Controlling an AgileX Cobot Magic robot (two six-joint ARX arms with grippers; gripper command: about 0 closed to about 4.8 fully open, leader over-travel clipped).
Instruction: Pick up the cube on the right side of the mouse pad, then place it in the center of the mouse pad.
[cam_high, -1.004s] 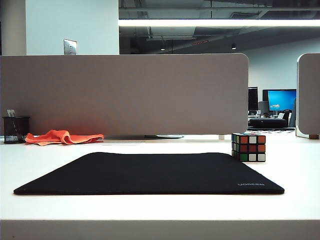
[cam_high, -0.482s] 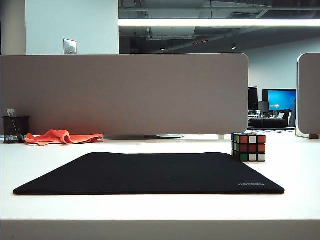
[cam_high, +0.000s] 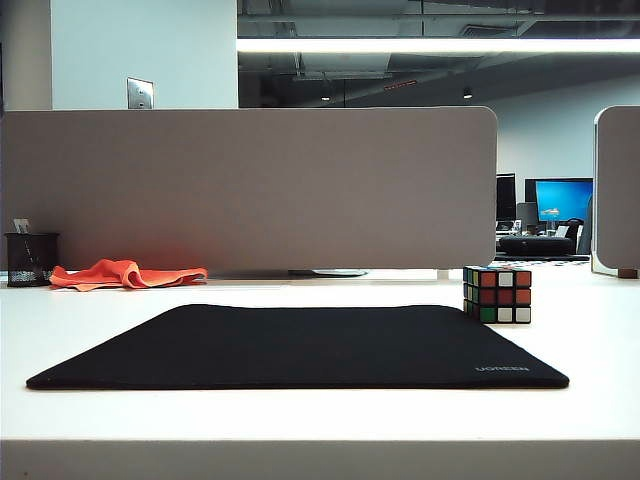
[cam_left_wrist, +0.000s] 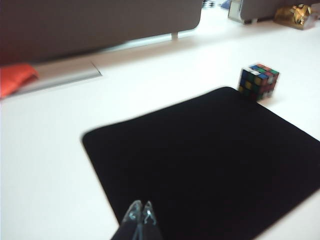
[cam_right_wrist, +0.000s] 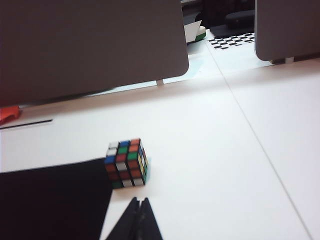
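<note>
The cube (cam_high: 497, 294), a small 3x3 puzzle with black edges and coloured stickers, stands on the white table at the far right corner of the mouse pad (cam_high: 300, 345). The pad is a large flat black mat with grey lettering at its near right corner. Neither arm shows in the exterior view. In the left wrist view my left gripper (cam_left_wrist: 140, 206) hovers shut and empty over the pad (cam_left_wrist: 200, 160), with the cube (cam_left_wrist: 258, 81) far ahead. In the right wrist view my right gripper (cam_right_wrist: 139, 200) is shut and empty above bare table, just short of the cube (cam_right_wrist: 126, 163) beside the pad's edge (cam_right_wrist: 55, 200).
A grey partition panel (cam_high: 250, 185) runs along the back of the table. An orange cloth (cam_high: 125, 273) and a black mesh pen cup (cam_high: 30, 258) sit at the back left. A second panel (cam_high: 617, 190) stands at the far right.
</note>
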